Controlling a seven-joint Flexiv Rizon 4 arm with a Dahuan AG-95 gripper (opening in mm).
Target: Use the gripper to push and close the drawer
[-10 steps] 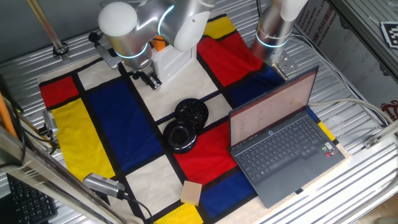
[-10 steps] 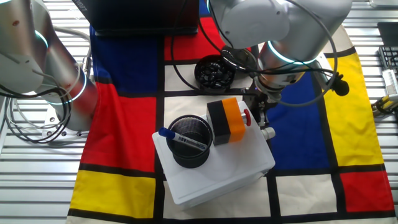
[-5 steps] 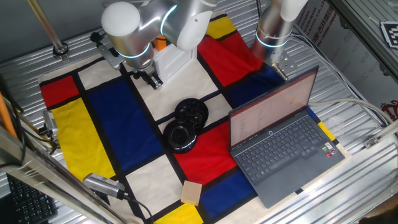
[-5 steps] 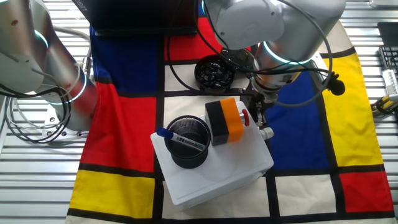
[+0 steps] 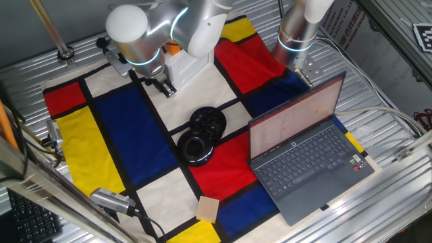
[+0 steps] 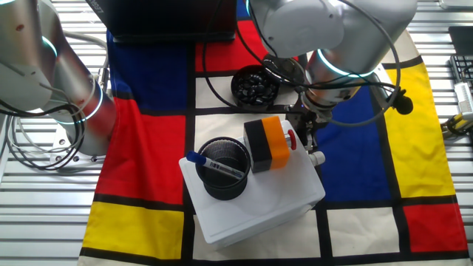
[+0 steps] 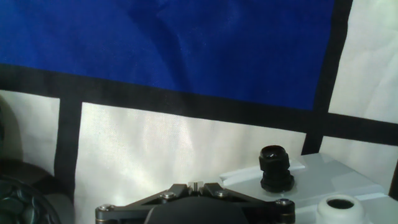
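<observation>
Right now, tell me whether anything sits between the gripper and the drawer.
Nothing visible does. The gripper hangs right beside the white cabinet holding the drawer, with only tablecloth under it. The drawer front itself can't be made out.

Open laptop (image 5: 307,152), two black dishes (image 5: 201,134)

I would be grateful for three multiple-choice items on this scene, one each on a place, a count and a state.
1. Where does the black mesh cup stand?
A. on the white cabinet
B. on the laptop
C. on the yellow cloth patch

2. How many black round dishes lie on the cloth?
A. one
B. two
C. four

3. The laptop is:
A. shut flat
B. open
C. upside down

Answers: 1 A, the cup sits on the cabinet's top beside the orange-and-black box. 2 B, two dishes lie side by side. 3 B, its screen stands up over the keyboard.
</observation>
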